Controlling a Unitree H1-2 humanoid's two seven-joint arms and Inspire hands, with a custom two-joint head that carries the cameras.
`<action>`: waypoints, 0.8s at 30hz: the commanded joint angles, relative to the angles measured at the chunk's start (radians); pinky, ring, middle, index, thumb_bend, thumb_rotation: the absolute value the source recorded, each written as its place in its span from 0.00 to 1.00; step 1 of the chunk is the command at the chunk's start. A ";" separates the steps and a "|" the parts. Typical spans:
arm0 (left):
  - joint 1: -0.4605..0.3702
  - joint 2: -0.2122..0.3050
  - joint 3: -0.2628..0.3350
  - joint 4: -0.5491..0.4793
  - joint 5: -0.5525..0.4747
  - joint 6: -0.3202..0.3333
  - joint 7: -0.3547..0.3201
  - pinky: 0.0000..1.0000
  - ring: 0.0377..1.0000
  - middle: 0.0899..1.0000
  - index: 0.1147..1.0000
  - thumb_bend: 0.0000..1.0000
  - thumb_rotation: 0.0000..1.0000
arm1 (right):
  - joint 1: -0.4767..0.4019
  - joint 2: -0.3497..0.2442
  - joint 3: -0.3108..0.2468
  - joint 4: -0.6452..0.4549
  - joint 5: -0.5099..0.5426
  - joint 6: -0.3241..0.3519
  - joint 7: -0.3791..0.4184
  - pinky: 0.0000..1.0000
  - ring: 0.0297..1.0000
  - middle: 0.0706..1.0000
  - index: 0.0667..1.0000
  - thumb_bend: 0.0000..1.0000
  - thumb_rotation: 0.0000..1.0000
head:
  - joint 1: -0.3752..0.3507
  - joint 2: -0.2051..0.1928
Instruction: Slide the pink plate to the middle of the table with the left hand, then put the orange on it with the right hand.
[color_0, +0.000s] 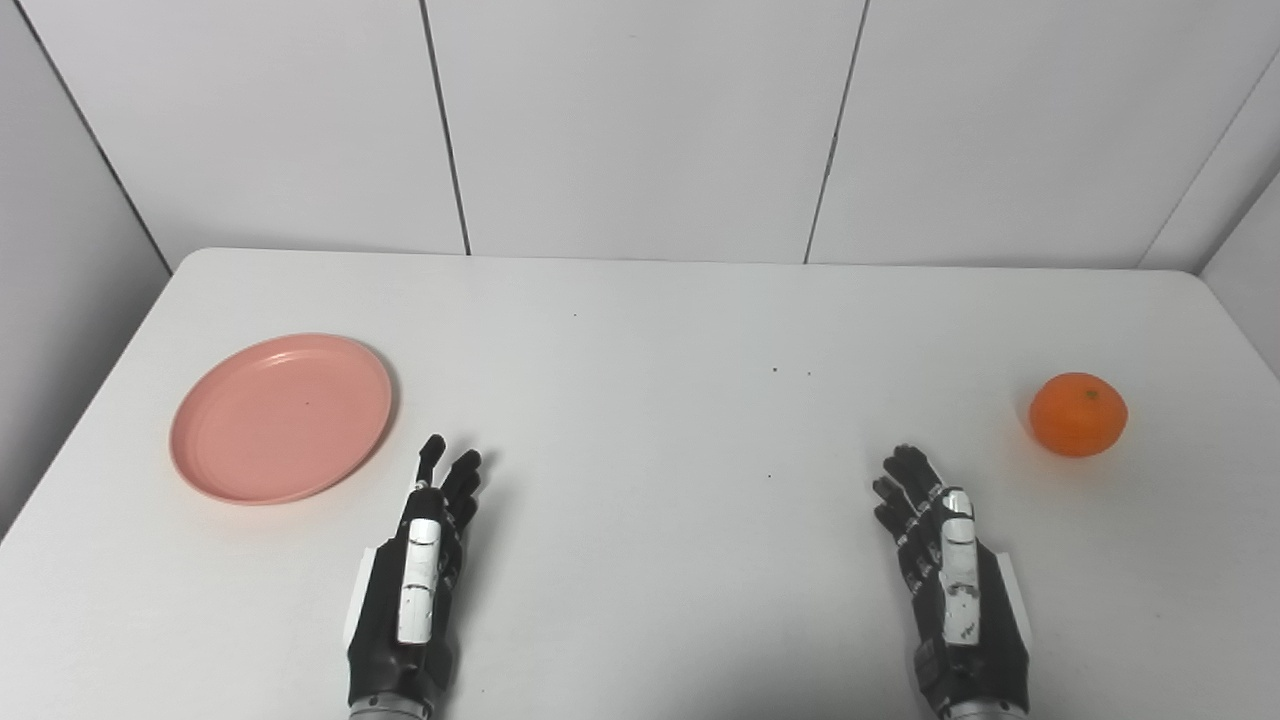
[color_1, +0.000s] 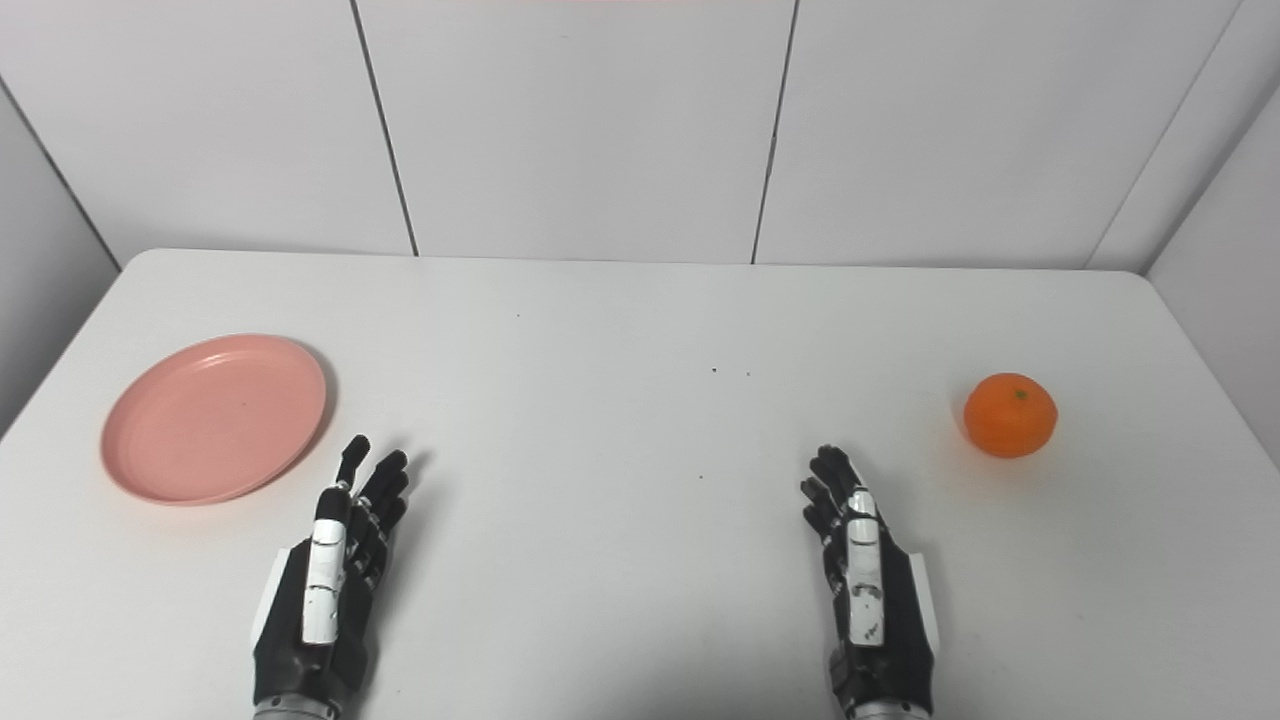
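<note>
Holding both arms low at the near edge of the white table (color_0: 640, 600), I have nothing gripped yet. Left robot hand (color_0: 420, 580) lies with fingers extended and apart, empty, just beside the near right rim of the pink plate (color_0: 281, 417) but not touching it; I judge that suits a sideways push toward the middle. Right robot hand (color_0: 950, 580) is likewise spread and empty, near the orange (color_0: 1078, 414), which sits apart from it toward the right edge. Plate at far left, centre of table bare save a few dark specks. No brand, label or writing readable on plate, fruit or hands
</note>
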 joint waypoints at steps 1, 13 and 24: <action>0.070 0.060 -0.002 -0.010 0.000 0.006 -0.015 1.00 0.96 0.92 0.96 0.76 0.94 | 0.098 -0.004 0.013 -0.013 0.007 0.011 0.019 0.93 0.90 0.89 0.86 0.80 1.00 | 0.000 0.001; 0.073 0.060 -0.003 -0.016 0.001 0.013 -0.018 1.00 0.96 0.92 0.97 0.76 0.94 | 0.101 -0.006 0.015 -0.022 0.006 0.015 0.020 0.92 0.89 0.88 0.85 0.80 1.00 | 0.002 0.004; 0.072 0.055 -0.001 -0.013 0.003 -0.008 -0.013 1.00 0.96 0.95 0.96 0.77 0.92 | 0.100 -0.005 0.018 -0.019 0.001 0.012 0.020 0.92 0.89 0.89 0.86 0.80 1.00 | 0.003 0.005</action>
